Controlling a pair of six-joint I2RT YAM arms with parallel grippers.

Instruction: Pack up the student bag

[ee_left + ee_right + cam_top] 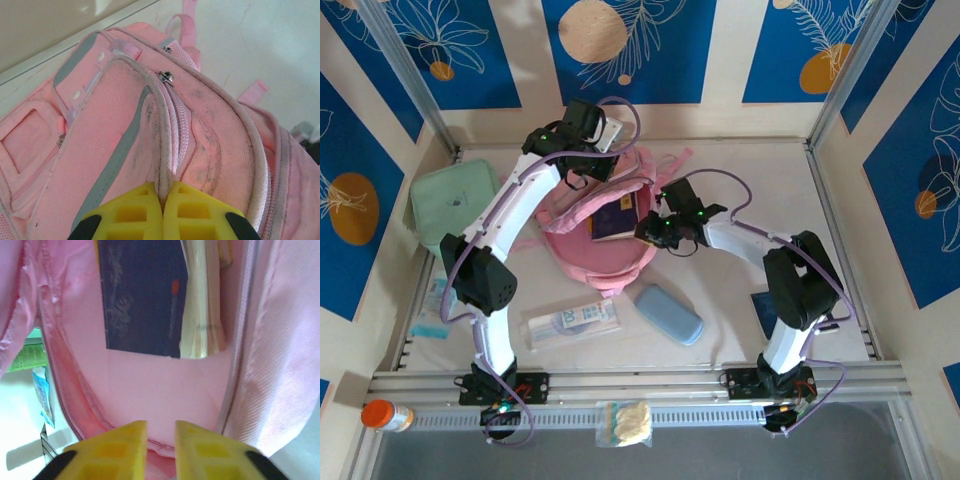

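Top external view: the pale table (740, 180) carries the student bag (605, 258) near its middle, lying flat between the two arms. The bag's main compartment gapes upward and its loose pink straps trail toward the back wall. To the bag's left, apart from it, lies a mint-green square lidded case (455, 200). Inside the open bag rests a dark blue book (613, 222). The right wrist view shows it lying against the pink lining, with its cream page edges showing along its right side.

In front of the bag, toward the arm bases, a blue-grey pencil case (668, 314) lies slanted. Just to its left is a clear flat packet (570, 323) with printed contents. On the front rail sit a small clear bag holding something pale (625, 423) and, at the far left end, an orange-capped bottle (385, 414).

The left gripper (162, 192) is at the bag's top. Its yellow fingers are pressed together, pinching a raised fold of pink fabric beside the zip. The right gripper (161, 427) hovers at the rim of the opening and looks into the compartment. Its fingers stand a narrow way apart, with only the lining visible through the gap.
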